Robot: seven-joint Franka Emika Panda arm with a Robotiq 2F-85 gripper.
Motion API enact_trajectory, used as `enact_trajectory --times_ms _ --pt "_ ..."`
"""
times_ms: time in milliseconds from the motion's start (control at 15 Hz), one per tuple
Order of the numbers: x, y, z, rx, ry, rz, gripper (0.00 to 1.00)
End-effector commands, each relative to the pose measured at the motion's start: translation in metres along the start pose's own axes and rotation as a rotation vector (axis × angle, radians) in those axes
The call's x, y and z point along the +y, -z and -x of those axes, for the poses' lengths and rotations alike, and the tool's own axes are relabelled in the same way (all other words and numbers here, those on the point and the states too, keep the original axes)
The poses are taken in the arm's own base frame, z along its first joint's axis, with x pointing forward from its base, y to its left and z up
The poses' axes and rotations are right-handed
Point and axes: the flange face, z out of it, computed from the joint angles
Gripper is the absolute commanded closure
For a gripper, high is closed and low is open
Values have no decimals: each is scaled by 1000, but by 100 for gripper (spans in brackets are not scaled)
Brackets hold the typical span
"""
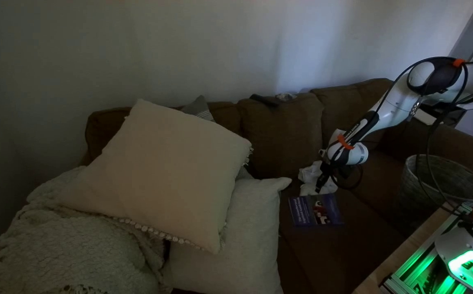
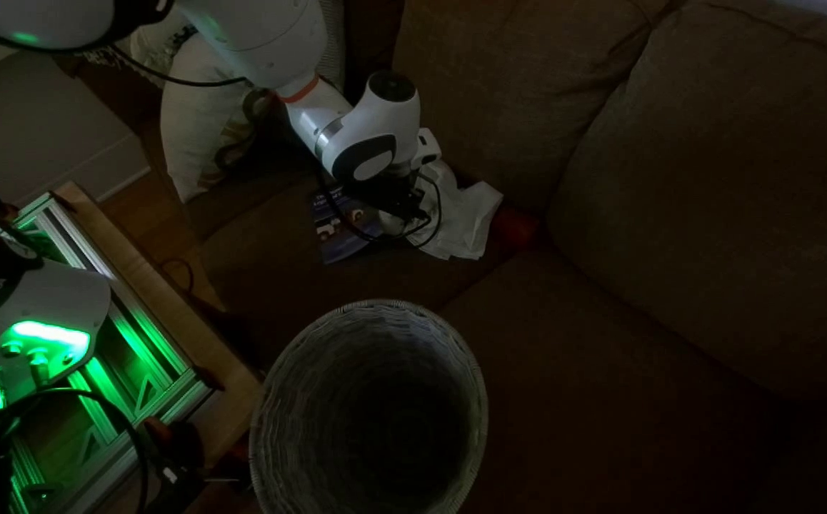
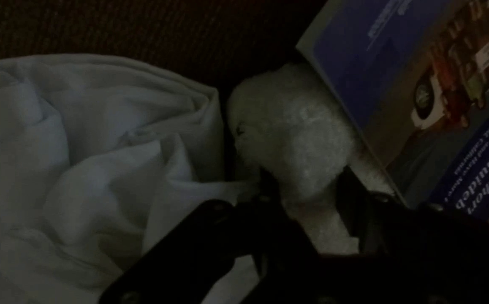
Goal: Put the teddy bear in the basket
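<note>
bracketing the teddy bear (image 3: 299,126) with my gripper (image 3: 307,177), i cannot tell whether i am squeezing it where it lies on the sofa (image 2: 599,343) between white cloth (image 3: 96,143) and blue booklet (image 3: 384,93), apart from the basket (image 2: 335,378).

There's one bear (image 3: 297,131), one basket (image 2: 371,335), one booklet (image 1: 314,210).

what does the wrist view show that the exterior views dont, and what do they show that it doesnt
Only the wrist view: a dark, eye-like spot on the bear.
Only the exterior views, in both: the basket, the pillows, the arm and its green light.
Shared: the pincer, the booklet, the cloth and the sofa.
</note>
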Motion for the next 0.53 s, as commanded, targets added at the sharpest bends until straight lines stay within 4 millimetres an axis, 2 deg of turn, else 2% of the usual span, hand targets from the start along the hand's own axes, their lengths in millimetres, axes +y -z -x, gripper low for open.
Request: enact_trajectory --times_ms 0,67,133,267,333,467 --pt "-1 -4 -10 -36 -2 -2 92" --pt "-8 4 -12 -40 18 1 98" --pt "-16 10 -14 -50 39 3 99" --pt "-36 34 -14 -50 93 38 97" --pt "-46 48 -13 -29 127 53 99" --pt "-67 76 -12 52 206 86 97"
